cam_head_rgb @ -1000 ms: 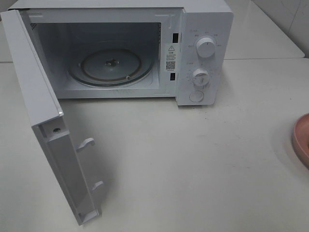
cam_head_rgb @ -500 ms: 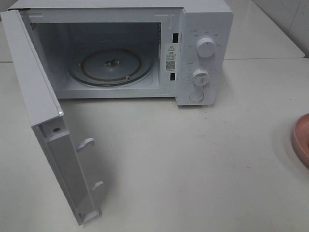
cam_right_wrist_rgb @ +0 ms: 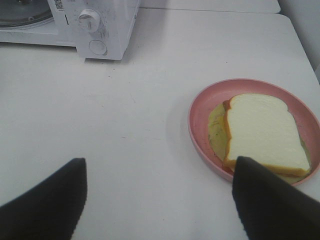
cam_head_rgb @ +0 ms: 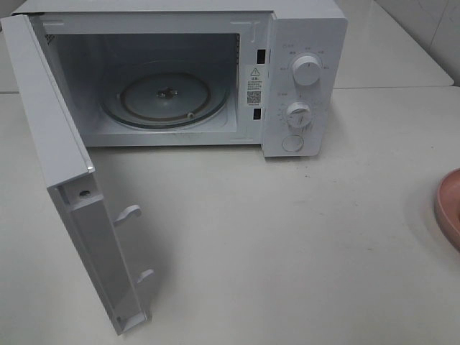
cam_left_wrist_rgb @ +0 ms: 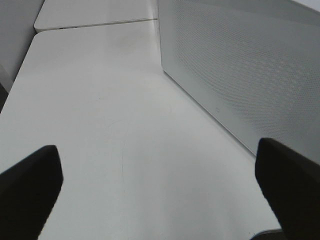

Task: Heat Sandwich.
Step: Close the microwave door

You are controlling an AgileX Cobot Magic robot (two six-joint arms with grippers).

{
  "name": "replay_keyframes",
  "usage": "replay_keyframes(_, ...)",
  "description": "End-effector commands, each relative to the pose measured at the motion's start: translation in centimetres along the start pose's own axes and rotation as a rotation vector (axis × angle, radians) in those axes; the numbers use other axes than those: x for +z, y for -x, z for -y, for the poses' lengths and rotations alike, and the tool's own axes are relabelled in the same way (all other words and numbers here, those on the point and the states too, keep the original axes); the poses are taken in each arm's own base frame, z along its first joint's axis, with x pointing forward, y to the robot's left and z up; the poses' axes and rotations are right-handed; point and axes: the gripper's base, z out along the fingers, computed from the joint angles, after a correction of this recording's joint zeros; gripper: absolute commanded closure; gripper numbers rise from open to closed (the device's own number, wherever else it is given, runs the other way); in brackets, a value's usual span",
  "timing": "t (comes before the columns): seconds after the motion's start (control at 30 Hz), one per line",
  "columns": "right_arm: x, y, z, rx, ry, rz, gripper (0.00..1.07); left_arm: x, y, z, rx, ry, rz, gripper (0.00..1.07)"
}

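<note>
The sandwich point(cam_right_wrist_rgb: 262, 130), white bread with a brown crust and pale yellow filling, lies flat on a round pink plate point(cam_right_wrist_rgb: 192, 120). My right gripper point(cam_right_wrist_rgb: 159, 170) hovers over the table short of the plate, open and empty, and one finger point(cam_right_wrist_rgb: 265, 200) overlaps the plate's near rim in the picture. In the high view only the plate's edge point(cam_head_rgb: 449, 205) shows at the far right, and the sandwich and both grippers are outside that view. My left gripper point(cam_left_wrist_rgb: 157, 165) is wide open over bare table beside the microwave door point(cam_left_wrist_rgb: 240, 65).
The white microwave point(cam_head_rgb: 302, 43) stands at the back with its door point(cam_head_rgb: 65, 165) swung out toward the front left. Its glass turntable point(cam_head_rgb: 164, 97) is bare. Two knobs and a button sit on its right panel point(cam_right_wrist_rgb: 95, 25).
</note>
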Motion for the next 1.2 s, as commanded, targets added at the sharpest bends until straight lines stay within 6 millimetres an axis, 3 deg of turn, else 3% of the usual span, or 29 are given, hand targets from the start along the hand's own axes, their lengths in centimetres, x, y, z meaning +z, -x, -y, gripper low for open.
replay_keyframes(0.03,-0.3,-0.2,0.0,-0.004,0.0,0.037,0.31,-0.3,-0.1,0.1,-0.012,0.0,0.031,0.05)
replay_keyframes(0.37,-0.3,-0.2,0.0,-0.004,0.0,0.037,0.31,-0.5,1.7,-0.1,-0.015,0.01,0.072,0.06)
replay_keyframes(0.5,-0.3,-0.2,0.0,-0.004,0.0,0.037,0.31,0.5,2.7,-0.4,-0.03,0.009,0.068,0.13)
replay_keyframes(0.63,-0.3,-0.2,0.0,-0.004,0.0,0.037,0.31,1.8,3.6,-0.7,-0.049,0.002,0.039,0.28)
replay_keyframes(0.77,-0.3,-0.2,0.0,-0.003,0.0,0.037,0.31,3.6,4.7,-1.3,-0.057,0.015,0.017,0.52)
replay_keyframes(0.8,-0.3,-0.2,0.0,-0.003,0.0,0.037,0.31,3.6,4.7,-1.3,-0.057,0.015,0.017,0.52)
replay_keyframes(0.9,-0.3,-0.2,0.0,-0.003,0.0,0.037,0.31,5.2,5.6,-1.8,-0.071,0.023,0.01,0.72)
replay_keyframes(0.93,-0.3,-0.2,0.0,-0.003,0.0,0.037,0.31,5.2,5.6,-1.8,-0.071,0.023,0.01,0.72)
replay_keyframes(0.97,-0.3,-0.2,0.0,-0.003,0.0,0.037,0.31,6.0,6.0,-2.0,-0.077,0.029,0.008,0.84)
replay_keyframes(1.07,-0.3,-0.2,0.0,-0.003,0.0,0.037,0.31,7.5,6.1,-2.4,-0.087,0.042,0.005,1.04)
replay_keyframes(1.2,-0.3,-0.2,0.0,-0.003,0.0,0.037,0.31,9.6,5.8,-2.9,-0.092,0.071,0.031,1.06)
